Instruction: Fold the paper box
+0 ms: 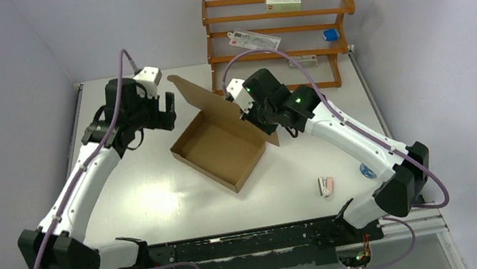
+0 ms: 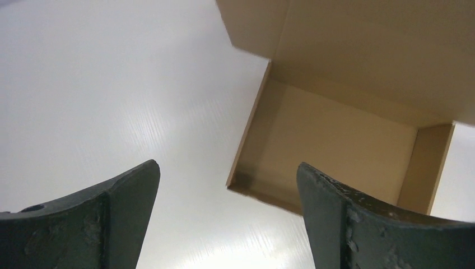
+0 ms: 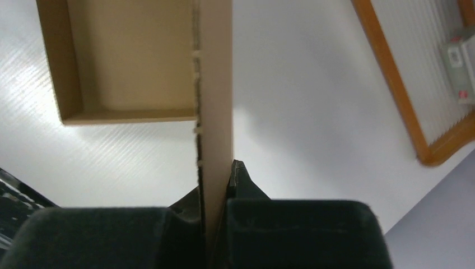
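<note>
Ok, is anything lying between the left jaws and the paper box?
Nothing. Only bare table shows between the open left jaws and the paper box, clearest in the left wrist view.

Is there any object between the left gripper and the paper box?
Nothing visible does. The open left gripper hangs over the table, the paper box just ahead with only tabletop between. The right gripper pinches its raised flap.

Paper box [image 1: 217,146]: matt brown corrugated cardboard (rough cut edge); table [image 1: 159,197] glossy white; rack [image 1: 278,38] varnished wood.
</note>
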Motion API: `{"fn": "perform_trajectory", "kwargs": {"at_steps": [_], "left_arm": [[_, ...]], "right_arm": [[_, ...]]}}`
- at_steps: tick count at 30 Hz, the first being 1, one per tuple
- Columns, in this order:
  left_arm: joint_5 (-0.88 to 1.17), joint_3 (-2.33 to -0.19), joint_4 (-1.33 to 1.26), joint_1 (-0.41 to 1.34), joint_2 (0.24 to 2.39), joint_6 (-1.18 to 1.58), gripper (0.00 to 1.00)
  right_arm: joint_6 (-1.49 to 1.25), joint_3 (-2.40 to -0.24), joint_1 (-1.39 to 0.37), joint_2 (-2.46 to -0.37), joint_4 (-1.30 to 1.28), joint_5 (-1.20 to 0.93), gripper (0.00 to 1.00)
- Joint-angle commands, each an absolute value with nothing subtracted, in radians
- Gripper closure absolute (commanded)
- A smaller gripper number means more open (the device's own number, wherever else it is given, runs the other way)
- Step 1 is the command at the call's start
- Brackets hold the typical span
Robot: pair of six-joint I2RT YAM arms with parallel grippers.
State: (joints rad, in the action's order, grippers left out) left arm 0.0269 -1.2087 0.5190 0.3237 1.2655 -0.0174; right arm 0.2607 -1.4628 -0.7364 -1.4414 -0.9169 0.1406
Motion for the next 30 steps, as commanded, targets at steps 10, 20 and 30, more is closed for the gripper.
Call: {"fn": "perform_trajectory", "kwargs": {"at_steps": [10,20,30], "left_arm": [[0.130,-1.538,0.648,0.266,1.471,-0.268,0.03],[0.552,-1.448,0.539,0.130,1.457,-0.538,0.04],[0.810,-1.497,0.574,0.101,1.515,-0.718,0.08]], "right_arm": [[0.724,-1.510,-0.568,-1.460,-0.867,-0.174,1.00],[0.785,-1.565,-0.482,-1.517,-0.865,-0.295,0.94],[0.726,-1.517,-0.483,-1.453,-0.829,-0.268,0.59]]}}
